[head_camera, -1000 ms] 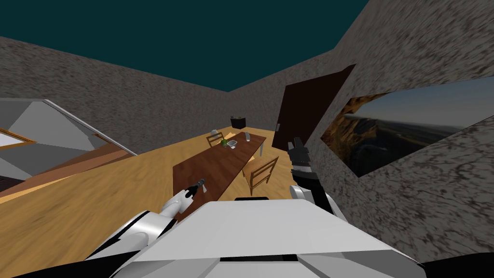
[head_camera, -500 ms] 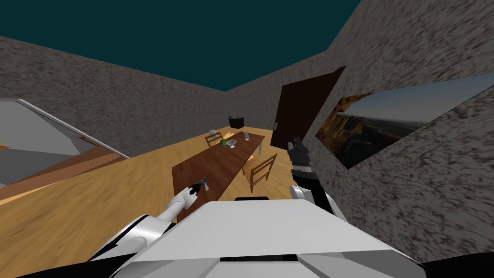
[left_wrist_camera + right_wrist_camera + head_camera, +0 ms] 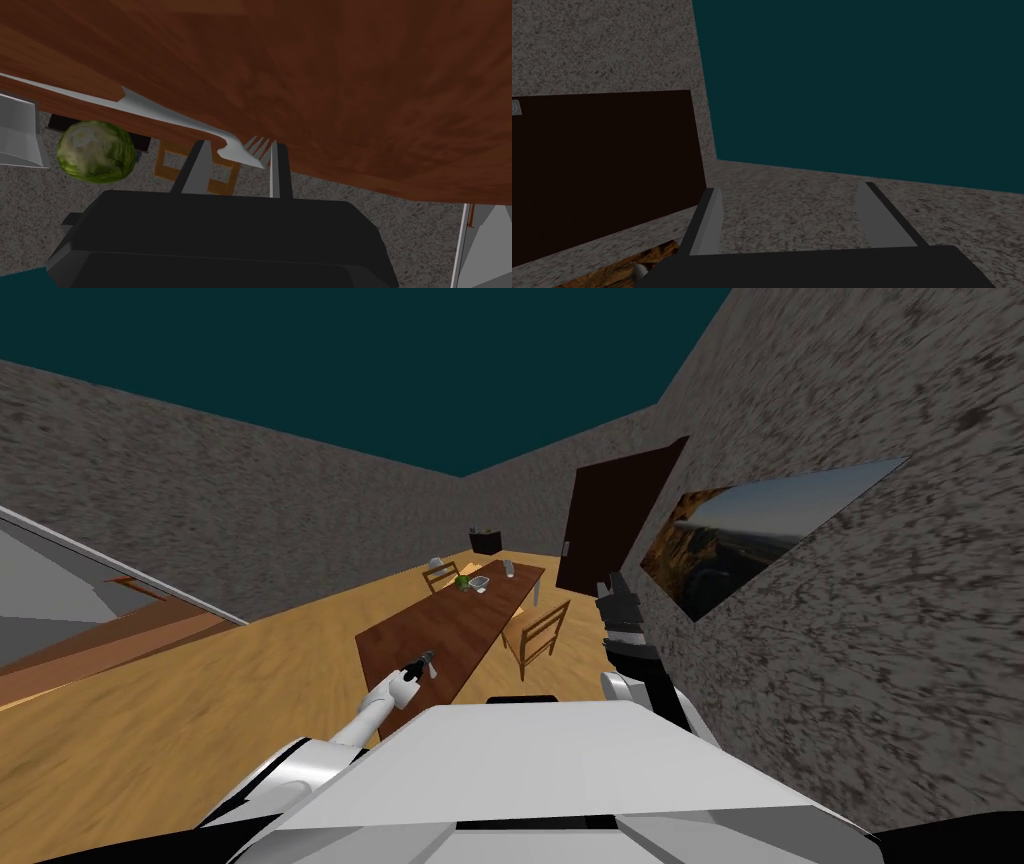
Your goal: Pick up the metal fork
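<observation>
imo the left gripper point(image 3: 240, 146) is clamped on just the fork point(image 3: 165, 116) tines, so the long handle beyond its fingertips point(image 3: 200, 170) could lever it loose.

View swung, left hand point(image 3: 428, 661) with fork point(image 3: 145, 106) perhaps eased forward

The fork point(image 3: 165, 117) is smooth pale grey with a dull metallic sheen. The table point(image 3: 325, 75) is dark red-brown wood, streaky-grained and faintly glossy. The chair point(image 3: 540, 633) at its three o'clock and the floor point(image 3: 200, 708) are lighter matt wood. The walls point(image 3: 250, 508) are rough, speckled grey.
</observation>
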You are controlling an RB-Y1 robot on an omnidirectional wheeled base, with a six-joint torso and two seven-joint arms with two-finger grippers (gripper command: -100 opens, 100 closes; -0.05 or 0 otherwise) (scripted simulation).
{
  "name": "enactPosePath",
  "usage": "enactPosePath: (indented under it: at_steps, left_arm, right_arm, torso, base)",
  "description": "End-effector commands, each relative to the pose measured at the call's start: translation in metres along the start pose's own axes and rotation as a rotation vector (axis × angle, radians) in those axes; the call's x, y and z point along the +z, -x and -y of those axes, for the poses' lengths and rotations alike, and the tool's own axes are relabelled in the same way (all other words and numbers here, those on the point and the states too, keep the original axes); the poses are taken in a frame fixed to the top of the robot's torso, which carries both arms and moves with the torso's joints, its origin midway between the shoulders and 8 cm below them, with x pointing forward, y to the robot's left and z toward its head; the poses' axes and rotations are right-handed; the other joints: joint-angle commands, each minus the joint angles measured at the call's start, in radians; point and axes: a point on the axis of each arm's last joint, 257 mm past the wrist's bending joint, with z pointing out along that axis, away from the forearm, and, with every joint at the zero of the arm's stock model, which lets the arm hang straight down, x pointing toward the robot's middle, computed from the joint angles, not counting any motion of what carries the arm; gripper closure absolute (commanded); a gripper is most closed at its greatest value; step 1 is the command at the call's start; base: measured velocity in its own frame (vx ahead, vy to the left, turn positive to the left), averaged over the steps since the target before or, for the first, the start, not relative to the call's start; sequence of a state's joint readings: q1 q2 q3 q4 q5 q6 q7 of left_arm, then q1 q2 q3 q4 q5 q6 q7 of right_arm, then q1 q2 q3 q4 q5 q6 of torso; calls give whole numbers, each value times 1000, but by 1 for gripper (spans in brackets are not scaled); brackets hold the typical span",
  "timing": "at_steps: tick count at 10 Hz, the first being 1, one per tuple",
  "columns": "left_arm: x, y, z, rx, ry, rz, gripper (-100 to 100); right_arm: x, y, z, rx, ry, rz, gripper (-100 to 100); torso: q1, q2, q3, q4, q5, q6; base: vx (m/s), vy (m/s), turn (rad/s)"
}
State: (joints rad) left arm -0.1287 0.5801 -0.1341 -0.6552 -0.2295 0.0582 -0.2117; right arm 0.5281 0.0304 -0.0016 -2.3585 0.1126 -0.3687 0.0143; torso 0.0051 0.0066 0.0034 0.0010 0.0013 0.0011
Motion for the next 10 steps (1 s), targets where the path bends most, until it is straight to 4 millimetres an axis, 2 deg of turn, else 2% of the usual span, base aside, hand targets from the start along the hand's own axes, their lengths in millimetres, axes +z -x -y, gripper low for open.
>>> enactPosePath:
  at_steps: [1, 2, 3, 4, 5, 6, 7, 9, 10]
  left_arm:
    - [1, 2, 16, -16, 2, 7, 100]
    - [1, 1, 10, -16, 24, 1, 100]
    - [1, 2, 21, -26, 20, 5, 100]
    - [1, 1, 18, -27, 35, 1, 100]
    - [0, 3, 28, -38, 34, 3, 100]
    - [0, 2, 25, -38, 46, -1, 100]
    - [-1, 3, 34, -49, 45, 1, 100]
    - [-1, 3, 33, -48, 49, -1, 100]
    - [-1, 2, 32, -47, 52, -2, 0]
  right_arm:
    - [0, 0, 0, 0, 0, 0, 0]
    - [0, 0, 0, 0, 0, 0, 0]
    - [0, 0, 0, 0, 0, 0, 0]
    - [0, 0, 0, 0, 0, 0, 0]
    - [0, 0, 0, 0, 0, 0, 0]
    - [0, 0, 0, 0, 0, 0, 0]
    - [0, 0, 0, 0, 0, 0, 0]
    - [0, 0, 0, 0, 0, 0, 0]
    - [0, 0, 0, 0, 0, 0, 0]
  torso:
    - [0, 0, 0, 0, 0, 0]
    - [1, 2, 1, 1, 0, 0]
    - [1, 2, 1, 0, 0, -2]
    - [2, 2, 1, 0, 0, -1]
    - [2, 0, 0, 0, 0, -2]
    - [1, 0, 0, 0, 0, -1]
    - [1, 0, 0, 0, 0, -2]
    - [1, 0, 0, 0, 0, -2]
    - [0, -2, -1, 0, -1, -2]
  base:
    - [-136, 62, -150]
    - [-105, 56, -70]
    - [-99, 61, -69]
    - [-72, 49, -56]
    - [-87, 53, -85]
    - [-75, 42, -67]
    - [-91, 49, -95]
    - [-51, 34, -31]
    - [-7, 4, 3]
